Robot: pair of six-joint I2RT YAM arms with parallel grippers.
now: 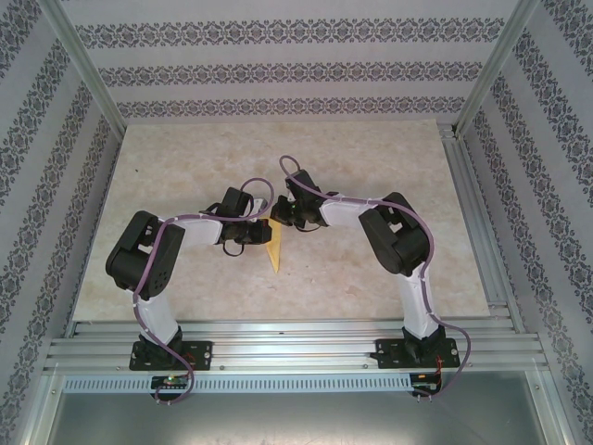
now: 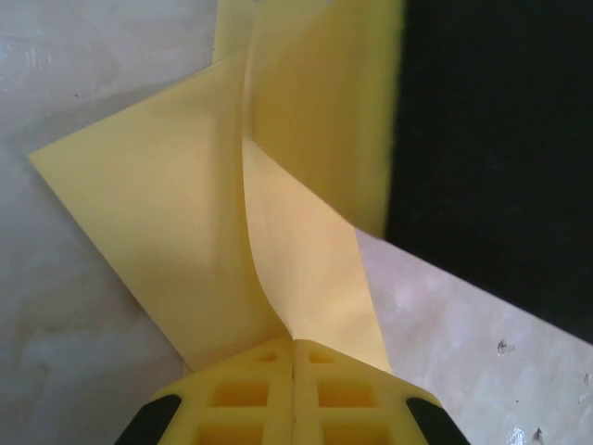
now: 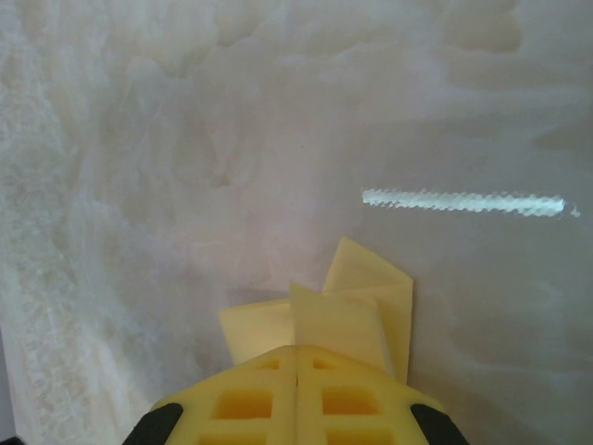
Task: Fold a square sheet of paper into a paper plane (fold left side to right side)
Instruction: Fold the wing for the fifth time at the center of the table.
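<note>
Fingers of the left gripper are pressed together, pinching a raised flap of the paper plane. The right gripper is likewise closed, nipping its folded layers. Mustard-yellow, thin and creased, the plain sheet tapers to a point towards the near edge of the desk, roughly midway between the side edges.

We are counting one folded sheet of yellow paper on one pale marbled table. We are seeing two robot arms, the left arm and the right arm. We are counting two grippers, the left gripper and the right gripper, each showing two yellow gridded fingers. We are also counting two purple cables, one along each arm.
</note>
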